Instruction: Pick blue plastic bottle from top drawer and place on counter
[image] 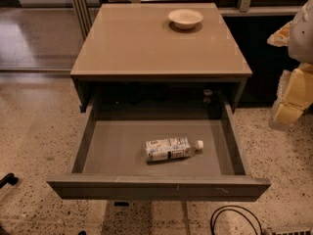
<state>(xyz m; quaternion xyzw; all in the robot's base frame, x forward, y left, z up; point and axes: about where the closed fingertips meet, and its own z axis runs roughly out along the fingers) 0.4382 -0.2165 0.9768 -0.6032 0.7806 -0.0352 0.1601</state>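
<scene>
My gripper (292,96) hangs right of the top drawer (159,188), open; its blue plastic bottle (168,149) looks light, crushable: grasp mid-label

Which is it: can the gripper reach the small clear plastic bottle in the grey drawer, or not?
Probably yes: the drawer stands open, the bottle lies uncovered inside, and the gripper hangs to its right.
</scene>
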